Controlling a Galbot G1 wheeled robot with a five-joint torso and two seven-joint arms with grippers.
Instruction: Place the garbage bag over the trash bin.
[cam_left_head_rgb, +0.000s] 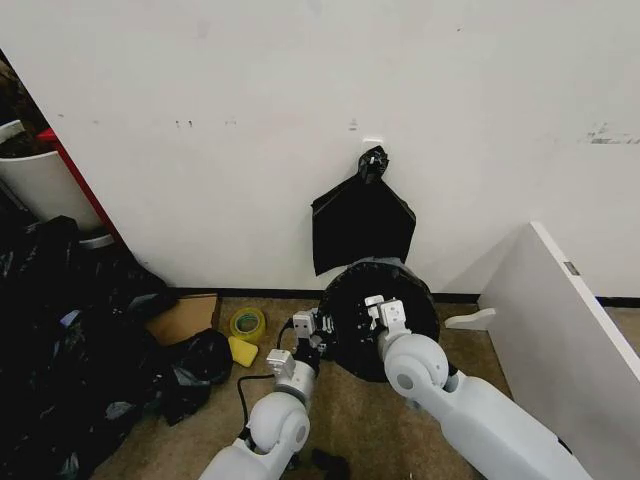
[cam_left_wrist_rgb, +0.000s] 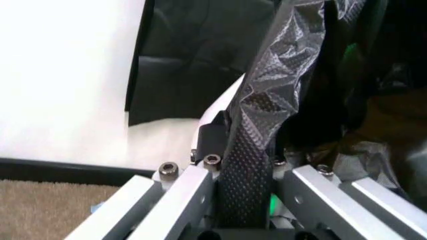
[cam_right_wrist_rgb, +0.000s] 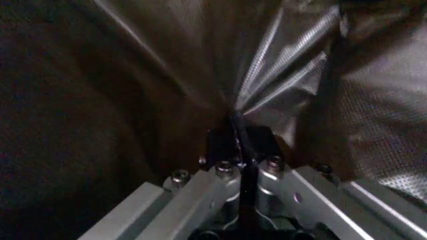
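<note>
Left gripper (cam_left_wrist_rgb: 243, 200) and right gripper (cam_right_wrist_rgb: 238, 145) both clamp garbage bag (cam_left_head_rgb: 380, 320) (stretched between them).

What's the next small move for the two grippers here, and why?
Probably draw both grippers down and outward to seat the film lower. The left gripper is shut on a band of the garbage bag, the right gripper is shut on a pinched fold, and the bag already covers the top of the trash bin; only a pale sliver of the bin shows beside the film.
</note>
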